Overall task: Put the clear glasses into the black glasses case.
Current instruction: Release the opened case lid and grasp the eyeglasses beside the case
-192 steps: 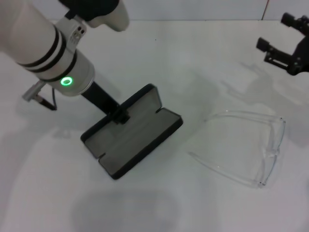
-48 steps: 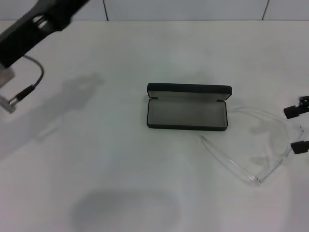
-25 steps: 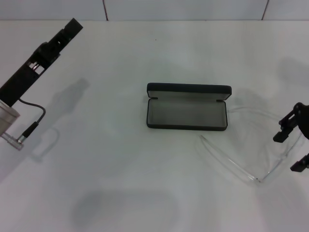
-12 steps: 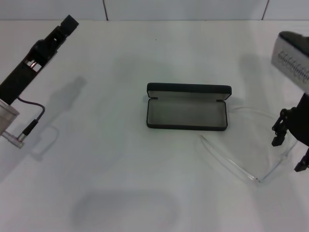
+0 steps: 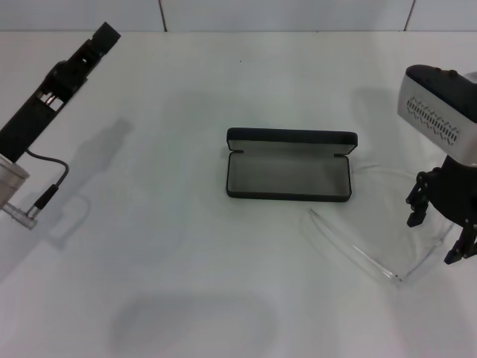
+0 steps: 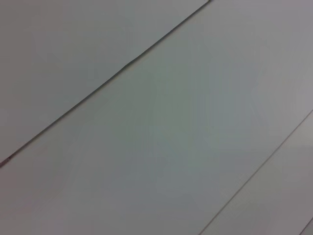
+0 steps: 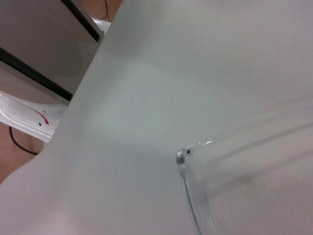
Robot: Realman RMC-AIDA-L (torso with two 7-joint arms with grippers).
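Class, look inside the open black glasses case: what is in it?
Inside the black glasses case only grey lining shows; nothing lies in it. The clear glasses lie beside it, on the table.

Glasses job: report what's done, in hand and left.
Done: the case lies open on the table, lining empty. In hand: the right gripper, jaws open, hangs over the lens end of the glasses, not gripping them. Left: grasp, lift, set inside. The left gripper is parked far off.
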